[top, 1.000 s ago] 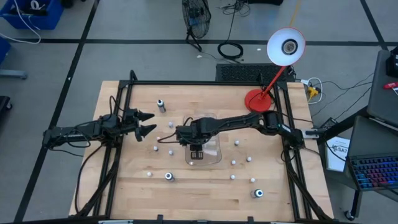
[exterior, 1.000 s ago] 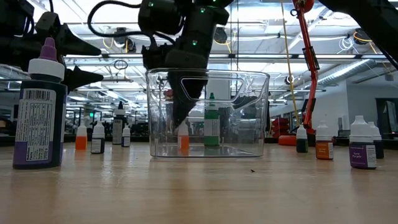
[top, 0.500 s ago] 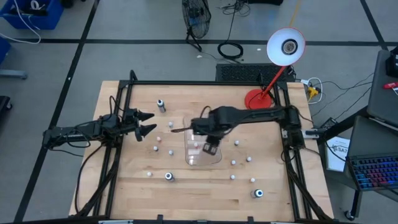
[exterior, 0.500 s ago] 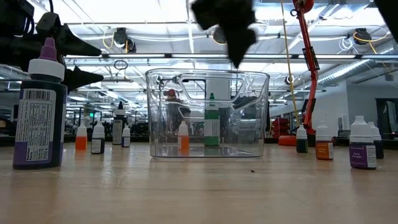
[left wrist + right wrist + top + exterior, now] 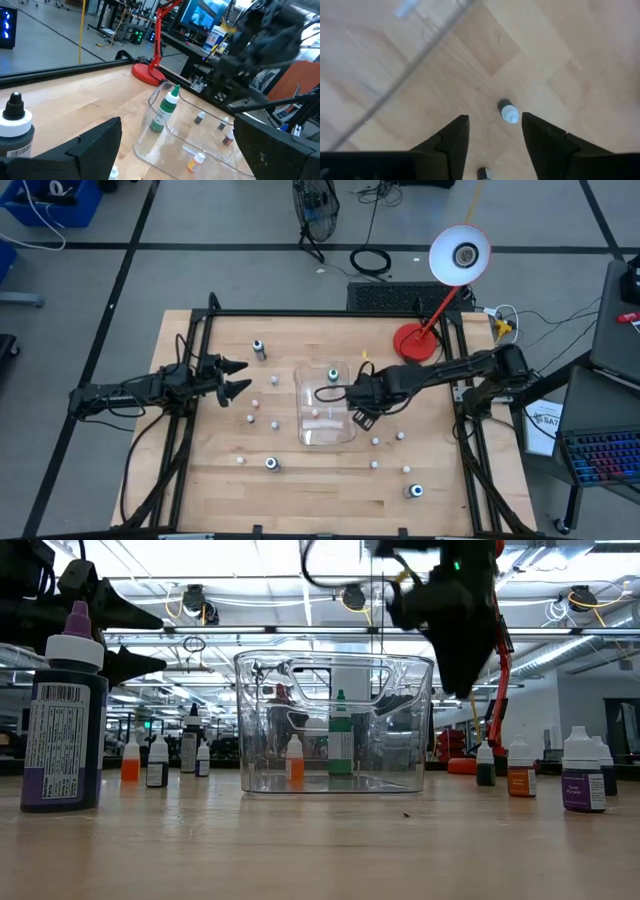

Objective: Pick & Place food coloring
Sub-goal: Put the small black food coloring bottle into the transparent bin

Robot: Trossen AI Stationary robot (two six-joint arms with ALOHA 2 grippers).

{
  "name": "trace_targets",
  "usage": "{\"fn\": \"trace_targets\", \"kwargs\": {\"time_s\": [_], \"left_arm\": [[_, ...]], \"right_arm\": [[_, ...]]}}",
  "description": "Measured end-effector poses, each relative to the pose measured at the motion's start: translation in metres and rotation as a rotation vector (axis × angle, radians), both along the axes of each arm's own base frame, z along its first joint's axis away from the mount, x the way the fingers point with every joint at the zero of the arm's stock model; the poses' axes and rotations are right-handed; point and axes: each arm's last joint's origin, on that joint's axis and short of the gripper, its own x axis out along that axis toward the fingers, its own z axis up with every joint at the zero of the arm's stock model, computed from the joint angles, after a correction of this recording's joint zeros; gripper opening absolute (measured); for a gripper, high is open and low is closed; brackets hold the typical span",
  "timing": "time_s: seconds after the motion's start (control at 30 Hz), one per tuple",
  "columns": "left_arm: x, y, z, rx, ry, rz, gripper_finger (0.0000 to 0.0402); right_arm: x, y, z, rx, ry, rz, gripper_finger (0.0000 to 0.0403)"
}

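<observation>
High view: the right gripper (image 5: 359, 418) hangs over the counter (image 5: 330, 490) just beside the right wall of the clear tray (image 5: 345, 433), its jaws apart with nothing between them. The right wrist view looks down past those jaws at a white-capped bottle (image 5: 508, 111) standing on the wood below, with the tray's edge off to one side.

Inside the tray stand two bottles – a green one (image 5: 340, 740) and a smaller orange one (image 5: 294, 760) – both upright in the low view. More food coloring bottles are scattered on the counter around the tray: a cluster to its left (image 5: 251, 419), several to its right (image 5: 400, 436), and a large dark bottle (image 5: 63, 718) close to the low camera.

The left gripper (image 5: 238, 377) waits at the left side of the counter – jaws wide apart, empty
</observation>
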Motion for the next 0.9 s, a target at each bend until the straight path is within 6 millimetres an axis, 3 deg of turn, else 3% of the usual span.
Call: {"fn": "trace_targets", "kwargs": {"time_s": [0.27,0.9], "left_arm": [[0.000,0.000,0.000,0.000,-0.001,0.000,0.0379],[0.000,0.000,0.000,0.000,0.000,0.000,0.0379]], "right_arm": [[-0.014,-0.010,-0.035,0.035,0.070,-0.047,0.0184],[-0.019,-0.016,-0.063,0.085,0.021,-0.056,0.0181]]}}
